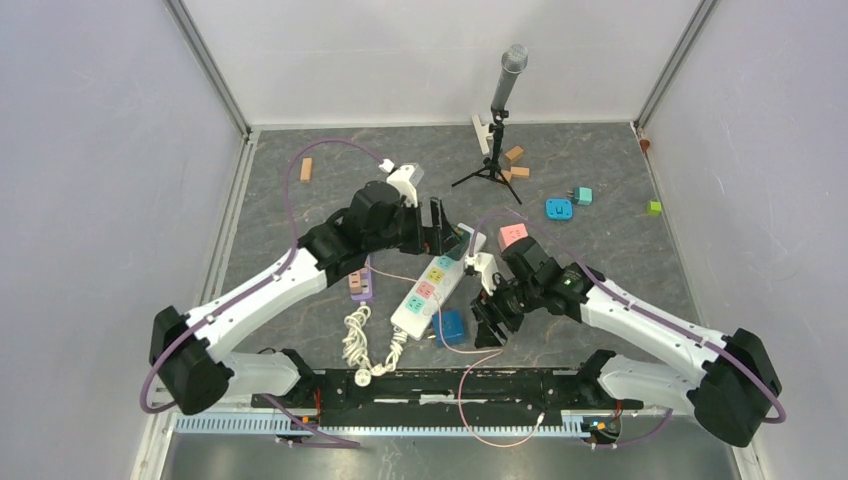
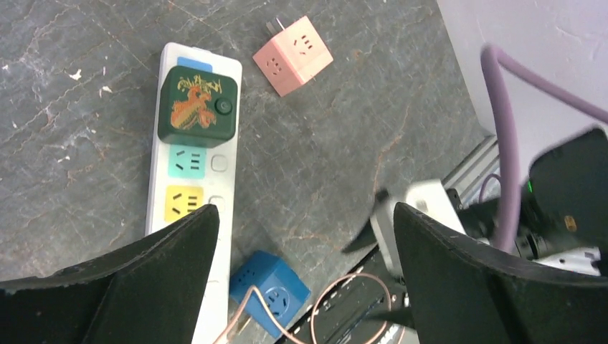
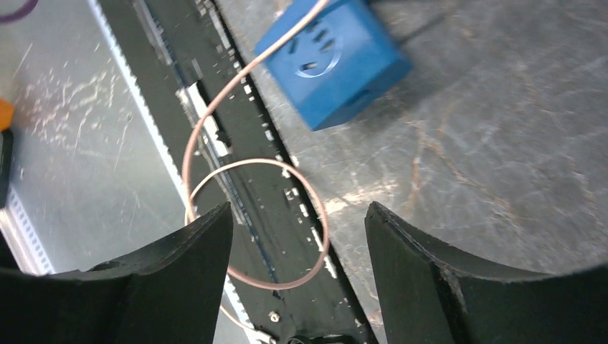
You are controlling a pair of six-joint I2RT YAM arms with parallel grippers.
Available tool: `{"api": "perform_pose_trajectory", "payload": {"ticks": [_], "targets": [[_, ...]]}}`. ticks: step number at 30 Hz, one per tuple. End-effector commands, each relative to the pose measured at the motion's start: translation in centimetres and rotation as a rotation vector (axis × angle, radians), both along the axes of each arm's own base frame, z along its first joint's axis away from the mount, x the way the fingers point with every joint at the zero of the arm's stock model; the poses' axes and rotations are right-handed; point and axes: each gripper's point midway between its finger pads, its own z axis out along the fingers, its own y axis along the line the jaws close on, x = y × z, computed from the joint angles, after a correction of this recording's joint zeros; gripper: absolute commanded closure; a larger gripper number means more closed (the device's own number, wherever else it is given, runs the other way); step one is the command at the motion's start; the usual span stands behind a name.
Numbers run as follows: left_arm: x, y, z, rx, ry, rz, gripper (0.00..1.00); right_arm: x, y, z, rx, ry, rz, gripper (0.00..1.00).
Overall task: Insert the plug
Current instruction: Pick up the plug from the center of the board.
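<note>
A white power strip (image 1: 409,317) with coloured sockets lies mid-table and also shows in the left wrist view (image 2: 226,129). A dark green adapter (image 2: 197,107) with an orange picture sits plugged into its far end. A blue cube plug (image 1: 450,326) lies by the strip's near end, with a thin pink cable across it (image 2: 269,290) (image 3: 333,61). My left gripper (image 1: 440,228) (image 2: 305,211) is open and empty above the strip's far part. My right gripper (image 1: 488,325) (image 3: 299,211) is open and empty, just right of the blue cube.
A pink cube adapter (image 1: 513,235) (image 2: 294,56) lies right of the strip. A purple adapter (image 1: 360,286) and the coiled white cord (image 1: 356,338) lie left of it. A microphone tripod (image 1: 492,150), wooden blocks (image 1: 514,158) and blue (image 1: 558,209) and teal cubes stand farther back.
</note>
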Motion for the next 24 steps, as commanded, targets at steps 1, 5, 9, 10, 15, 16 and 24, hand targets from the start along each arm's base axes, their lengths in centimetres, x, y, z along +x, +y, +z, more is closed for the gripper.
{"api": "perform_pose_trajectory", "payload": {"ticks": [1, 5, 9, 10, 15, 16, 24], "targets": [[2.3, -1.8, 1.7, -0.045, -0.032, 0.033, 0.04, -3.3, 0.3, 0.2, 0.023, 0.027, 0.150, 0.28], [2.4, -3.0, -0.4, 0.019, 0.005, -0.041, 0.05, -5.4, 0.6, 0.0, -0.007, 0.068, 0.233, 0.29], [1.6, -3.7, -3.1, 0.101, 0.050, -0.150, 0.06, -5.5, 1.0, 0.6, -0.021, 0.051, 0.298, 0.33], [1.2, -3.8, -3.9, 0.125, 0.067, -0.187, 0.07, -5.6, 1.2, 0.8, -0.023, 0.056, 0.316, 0.35], [-1.2, -3.5, -7.4, 0.209, 0.160, -0.330, 0.10, -6.3, 3.1, 3.8, 0.088, 0.047, 0.410, 0.49], [-1.7, -3.2, -8.1, 0.219, 0.170, -0.349, 0.10, -6.4, 3.5, 4.5, 0.119, 0.030, 0.427, 0.50], [-6.7, -1.5, -12.1, 0.300, 0.140, -0.552, 0.07, -6.5, 3.8, 6.8, 0.194, -0.040, 0.478, 0.52]]}}
